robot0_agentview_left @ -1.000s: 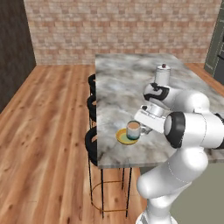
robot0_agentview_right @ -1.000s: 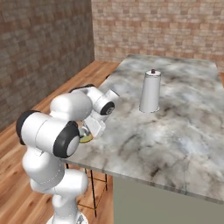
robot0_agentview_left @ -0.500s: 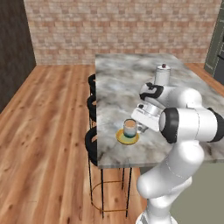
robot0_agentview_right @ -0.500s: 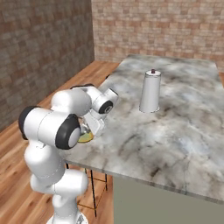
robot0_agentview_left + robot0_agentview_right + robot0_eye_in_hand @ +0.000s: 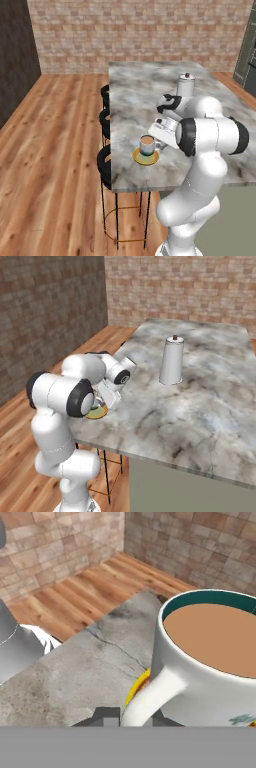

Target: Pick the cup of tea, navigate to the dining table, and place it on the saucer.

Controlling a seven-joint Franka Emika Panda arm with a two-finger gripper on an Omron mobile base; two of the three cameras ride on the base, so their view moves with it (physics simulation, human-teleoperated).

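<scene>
The dining table (image 5: 150,85) carries the saucer (image 5: 145,157) near its stool-side edge. I see the cup of tea (image 5: 147,145) upright over that saucer, though whether it rests on it is hard to tell. The gripper (image 5: 159,146) is clamped on the cup's handle (image 5: 150,699). I judge a level, gentle lowering and release best, then a straight withdrawal.

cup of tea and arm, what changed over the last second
The cup of tea shifted across toward the saucer and now sits over it at the dining table edge near the stools; whether it rests on the dish is hard to tell. The arm's big forearm joint swung higher. The end effector stayed shut on the cup's handle. The tall white cylinder and the views themselves did not shift.
</scene>
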